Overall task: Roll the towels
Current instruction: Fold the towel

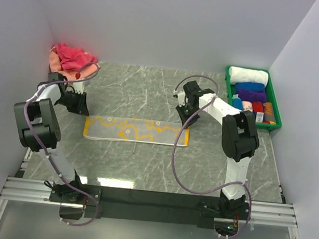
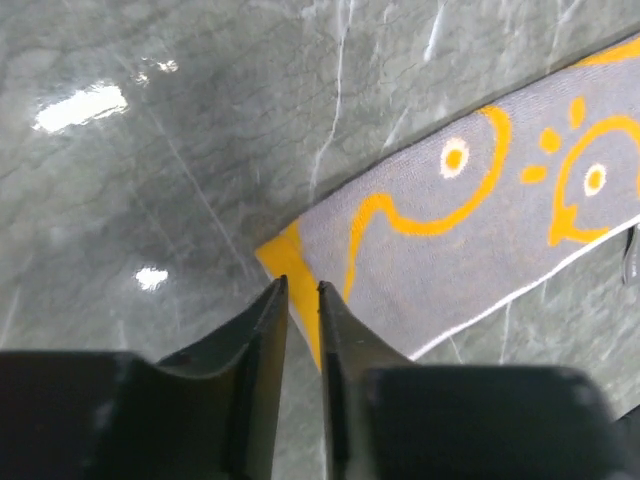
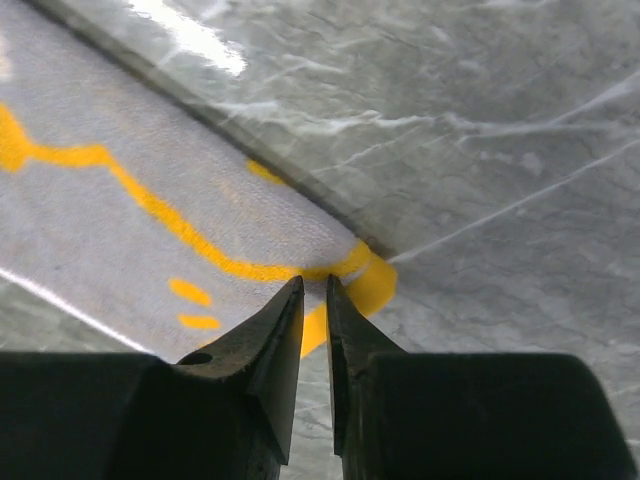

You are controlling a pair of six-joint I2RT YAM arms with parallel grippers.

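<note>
A grey towel [image 1: 135, 131] with a yellow pattern and yellow ends lies flat and stretched out across the middle of the table. My left gripper [image 1: 80, 106] hovers at its left end. In the left wrist view the jaws [image 2: 302, 285] stand almost together over the towel's yellow corner [image 2: 285, 255], holding nothing. My right gripper [image 1: 184, 112] is at the towel's right end. In the right wrist view its jaws [image 3: 315, 282] are also nearly closed, just above the yellow edge of the towel [image 3: 130, 230], and empty.
A heap of pink and red towels [image 1: 70, 59] lies at the back left corner. A green bin [image 1: 229, 87] at the back right holds several rolled towels, a white one [image 1: 247, 75] at the far end. White walls enclose the table.
</note>
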